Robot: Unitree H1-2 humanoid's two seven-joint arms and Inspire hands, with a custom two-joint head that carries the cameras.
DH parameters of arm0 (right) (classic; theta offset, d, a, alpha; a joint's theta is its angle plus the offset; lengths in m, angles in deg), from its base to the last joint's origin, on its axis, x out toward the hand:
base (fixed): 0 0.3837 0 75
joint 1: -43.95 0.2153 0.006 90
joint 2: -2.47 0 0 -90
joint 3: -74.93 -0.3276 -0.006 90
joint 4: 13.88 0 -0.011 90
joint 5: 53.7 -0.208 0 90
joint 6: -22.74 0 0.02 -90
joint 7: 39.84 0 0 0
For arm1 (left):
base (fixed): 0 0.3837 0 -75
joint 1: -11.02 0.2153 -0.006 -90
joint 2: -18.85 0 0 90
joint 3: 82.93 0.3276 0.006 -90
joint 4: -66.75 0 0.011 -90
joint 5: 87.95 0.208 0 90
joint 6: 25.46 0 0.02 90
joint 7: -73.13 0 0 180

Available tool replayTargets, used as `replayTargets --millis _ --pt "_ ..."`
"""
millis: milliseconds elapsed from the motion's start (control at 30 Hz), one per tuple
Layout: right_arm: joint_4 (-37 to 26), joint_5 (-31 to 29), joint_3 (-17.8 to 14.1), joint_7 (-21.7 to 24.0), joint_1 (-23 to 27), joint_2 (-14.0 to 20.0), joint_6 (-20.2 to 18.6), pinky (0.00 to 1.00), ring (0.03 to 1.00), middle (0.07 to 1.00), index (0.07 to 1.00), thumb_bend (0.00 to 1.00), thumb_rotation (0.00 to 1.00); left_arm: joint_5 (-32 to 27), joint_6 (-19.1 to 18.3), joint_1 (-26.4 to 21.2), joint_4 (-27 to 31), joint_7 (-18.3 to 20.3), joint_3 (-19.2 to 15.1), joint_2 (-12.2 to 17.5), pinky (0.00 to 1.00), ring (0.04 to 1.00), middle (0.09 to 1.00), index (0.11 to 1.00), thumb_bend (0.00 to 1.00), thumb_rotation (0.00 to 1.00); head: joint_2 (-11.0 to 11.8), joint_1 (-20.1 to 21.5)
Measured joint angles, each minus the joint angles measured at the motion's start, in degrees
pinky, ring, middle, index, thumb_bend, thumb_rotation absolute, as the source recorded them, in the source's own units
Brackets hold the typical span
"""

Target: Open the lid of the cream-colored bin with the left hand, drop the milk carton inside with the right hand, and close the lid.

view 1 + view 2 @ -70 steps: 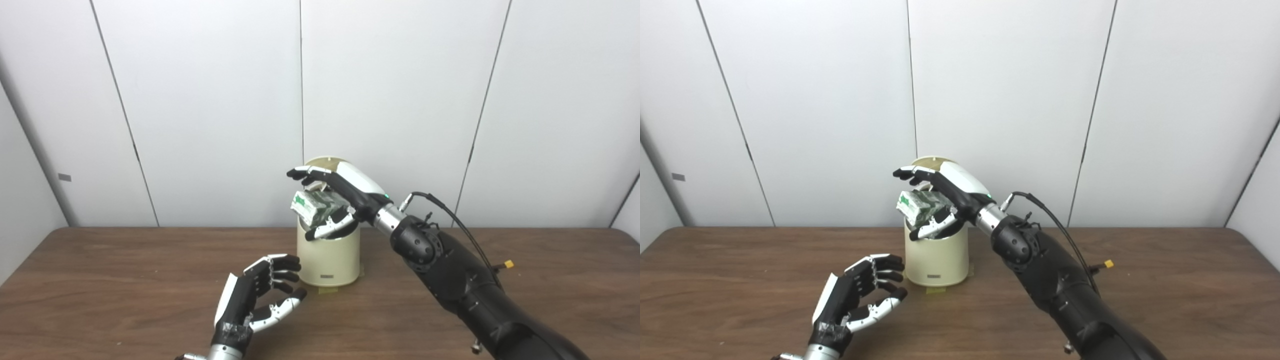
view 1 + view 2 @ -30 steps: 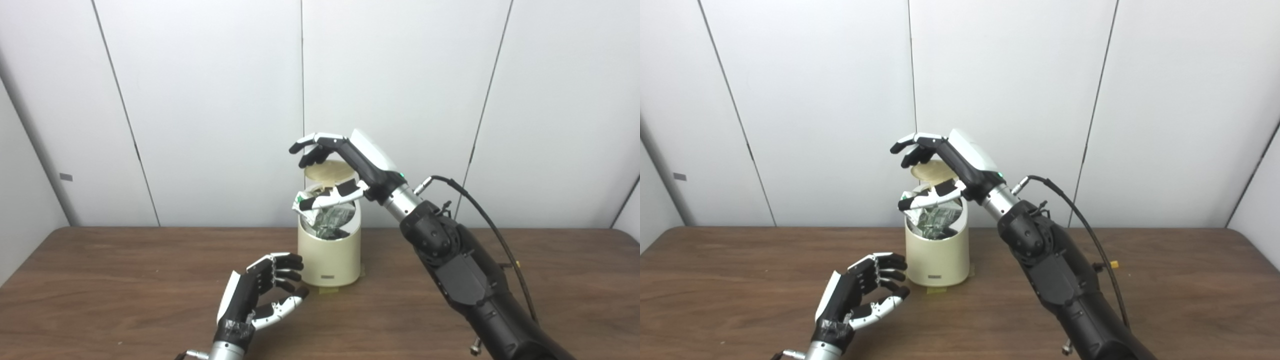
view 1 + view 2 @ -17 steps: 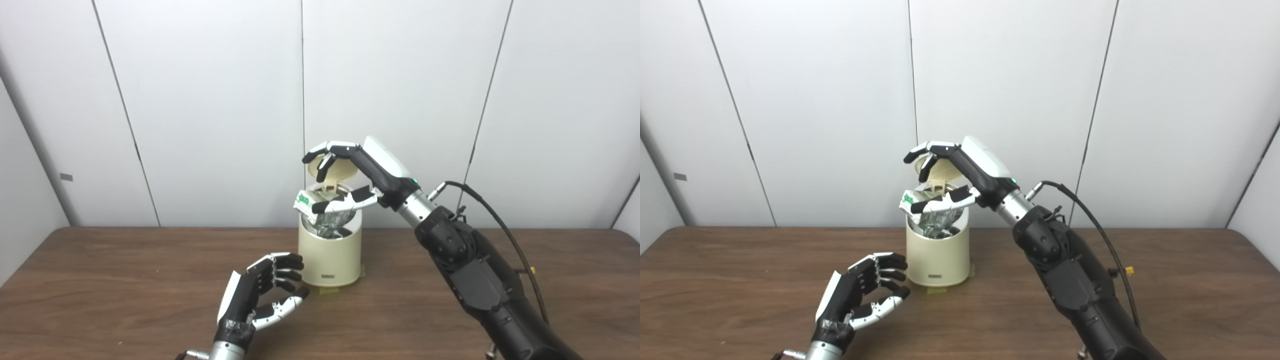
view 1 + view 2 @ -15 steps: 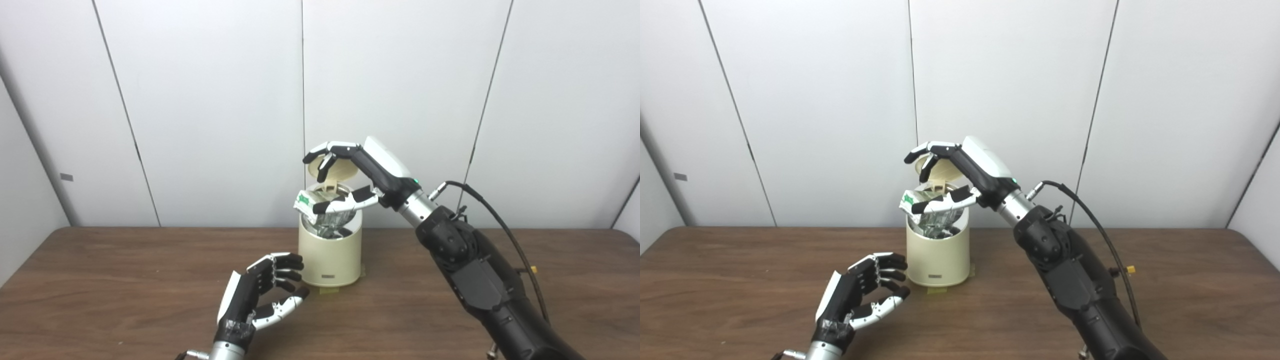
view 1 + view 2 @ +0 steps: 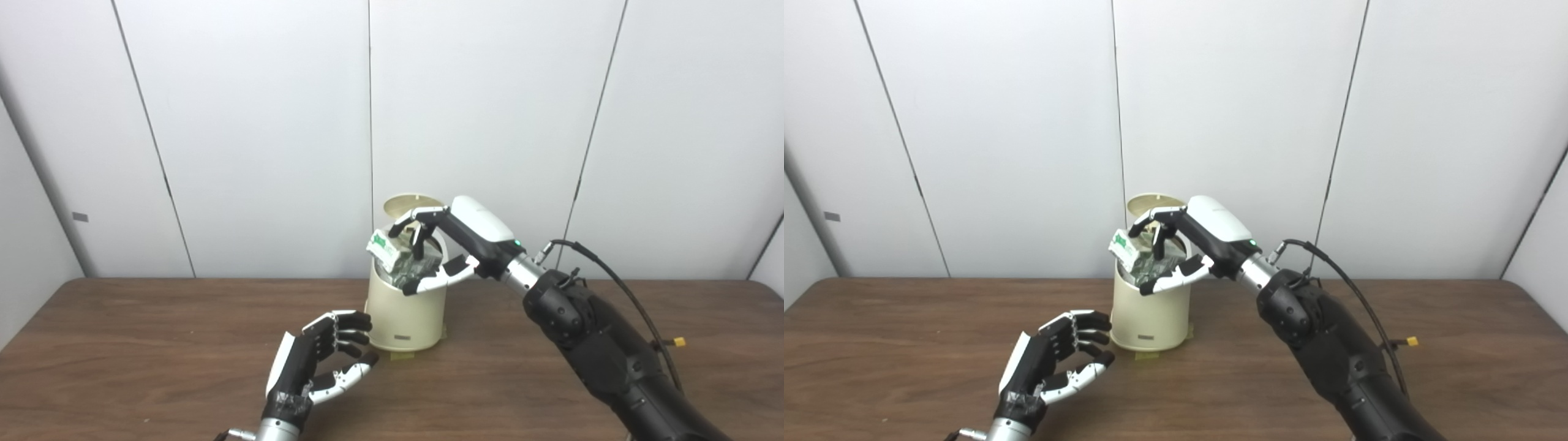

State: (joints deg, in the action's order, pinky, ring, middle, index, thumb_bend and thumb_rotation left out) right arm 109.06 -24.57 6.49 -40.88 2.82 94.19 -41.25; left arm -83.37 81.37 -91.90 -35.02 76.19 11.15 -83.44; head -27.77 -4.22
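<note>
Now, change since half a second ago: your right robot hand (image 5: 456, 245) has come down from above the lid to the mouth of the cream-colored bin (image 5: 404, 309), and its wrist sits lower and further right.
Carton shift: the milk carton (image 5: 398, 256) has tipped; its white-and-green end now points up and to the left over the rim, where before it lay flatter across the opening.
Lid: you can see the lid (image 5: 411, 203) upright behind the opening, as it was, now clear of the fingers.
Right robot hand, pose: palm down and angled toward the bin, fingers (image 5: 1157, 236) curled over the top of the carton, thumb (image 5: 1176, 280) under it against the bin's front rim, so you are grasping the carton.
Carton position: its lower part is inside the bin, its upper end sticks out above the rim.
Left robot hand: your left robot hand (image 5: 315, 361) has stayed put above the surface (image 5: 153, 361), just in front and to the left of the bin, palm turned inward, fingers loosely bent and apart, released and holding nothing.
Bin: upright near the middle of the surface, close to the wall (image 5: 245, 122).
</note>
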Motion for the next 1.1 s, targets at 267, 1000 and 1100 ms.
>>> replayTargets --millis 267,1000,1100 --pt "-0.1 -0.1 5.6 -8.5 0.0 2.1 0.0 0.53 0.577 0.581 0.627 0.56 0.29 0.0 0.0 0.0 0.0 0.0 0.0 0.0 0.54 0.617 0.664 0.655 0.54 0.0 -0.1 0.0" --pt "-3.5 -11.9 3.7 4.7 0.2 1.5 -9.4 0.43 0.59 0.869 0.808 0.61 0.33 -0.1 0.0 -0.1 -0.1 0.1 0.1 0.0 0.55 0.62 0.665 0.655 0.54 0.0 -0.2 -0.3" --pt "-4.1 -11.8 2.4 6.9 0.2 0.8 -10.6 0.43 0.594 0.864 0.805 0.61 0.34 -0.1 0.0 -0.1 0.0 0.1 0.1 0.0 0.54 0.618 0.665 0.653 0.54 0.0 -0.2 -0.3"
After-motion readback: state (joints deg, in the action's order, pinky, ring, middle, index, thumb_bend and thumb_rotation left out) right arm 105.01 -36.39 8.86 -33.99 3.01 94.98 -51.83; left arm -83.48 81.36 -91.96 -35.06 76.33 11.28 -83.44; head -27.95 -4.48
